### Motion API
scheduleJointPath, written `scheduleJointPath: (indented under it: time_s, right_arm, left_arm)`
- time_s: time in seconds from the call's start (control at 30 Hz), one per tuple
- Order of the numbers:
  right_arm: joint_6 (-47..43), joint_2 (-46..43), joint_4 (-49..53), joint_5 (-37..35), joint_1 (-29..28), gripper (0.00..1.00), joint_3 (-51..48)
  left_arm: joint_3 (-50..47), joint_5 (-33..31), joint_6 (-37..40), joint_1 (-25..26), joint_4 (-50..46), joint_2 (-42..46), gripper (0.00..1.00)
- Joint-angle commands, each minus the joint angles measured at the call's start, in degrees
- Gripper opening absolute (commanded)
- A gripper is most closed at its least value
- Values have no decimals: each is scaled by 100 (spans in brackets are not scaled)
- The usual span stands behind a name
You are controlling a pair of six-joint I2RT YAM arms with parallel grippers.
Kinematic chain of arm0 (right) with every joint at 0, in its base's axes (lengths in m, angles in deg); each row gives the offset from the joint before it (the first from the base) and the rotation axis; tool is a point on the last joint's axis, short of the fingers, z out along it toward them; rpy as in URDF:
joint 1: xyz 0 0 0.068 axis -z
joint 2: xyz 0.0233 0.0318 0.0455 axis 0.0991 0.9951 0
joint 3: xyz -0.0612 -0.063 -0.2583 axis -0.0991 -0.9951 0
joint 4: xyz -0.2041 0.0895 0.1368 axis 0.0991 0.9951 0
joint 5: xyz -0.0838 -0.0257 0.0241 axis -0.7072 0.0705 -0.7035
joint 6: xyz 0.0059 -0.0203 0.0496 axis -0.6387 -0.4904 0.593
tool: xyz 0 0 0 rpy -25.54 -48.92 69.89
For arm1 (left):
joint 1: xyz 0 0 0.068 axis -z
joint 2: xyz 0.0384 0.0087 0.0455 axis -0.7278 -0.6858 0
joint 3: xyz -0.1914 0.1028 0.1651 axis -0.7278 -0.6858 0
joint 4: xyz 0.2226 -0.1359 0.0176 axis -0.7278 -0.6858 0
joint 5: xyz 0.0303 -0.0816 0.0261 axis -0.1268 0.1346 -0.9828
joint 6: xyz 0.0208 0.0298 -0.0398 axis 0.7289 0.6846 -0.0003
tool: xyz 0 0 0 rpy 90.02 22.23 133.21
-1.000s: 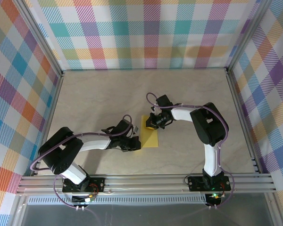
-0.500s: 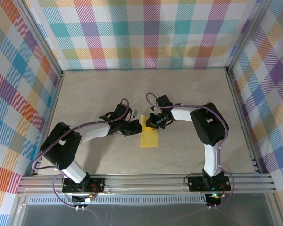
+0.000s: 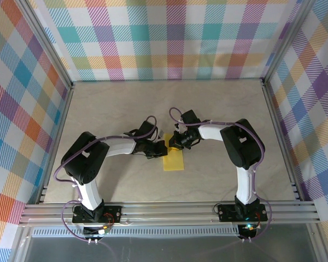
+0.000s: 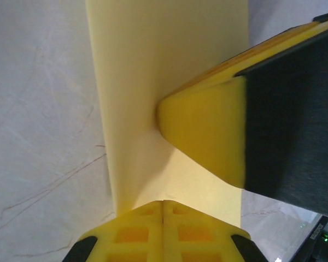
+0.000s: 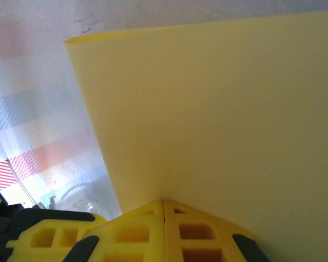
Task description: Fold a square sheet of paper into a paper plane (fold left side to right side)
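1. The square sheet of paper (image 3: 174, 161) lies in the middle of the tabletop (image 3: 224, 103). It is a narrow strip running near to far.
2. The left hand (image 3: 159, 149) is closed, its tip touching the strip's left edge.
3. The right hand (image 3: 176, 143) is closed too and presses on the far end. Both hands are just as close.

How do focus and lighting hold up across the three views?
Top external: sharp, evenly lit, hardly any shadow. Left wrist: table veins readable, right end effector blurred along its dark edge. Right wrist: sheet of paper soft and featureless, pale plaid reflections on the table.
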Motion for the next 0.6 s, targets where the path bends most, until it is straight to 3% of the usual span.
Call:
scheduleJointPath:
  time_s: [0.0,0.33,0.57]
  right_arm:
    - [-34,212,162,-349,-28,0,-119]
    - [-182,-411,407,-284,-28,0,228]
    - [-158,-1122,515,-296,-39,0,-419]
  left_arm:
    - [114,-173,150,40,-233,-88,0]
    - [-106,-402,-39,173,-316,-104,0]
    - [-136,-420,-115,235,-258,-82,0]
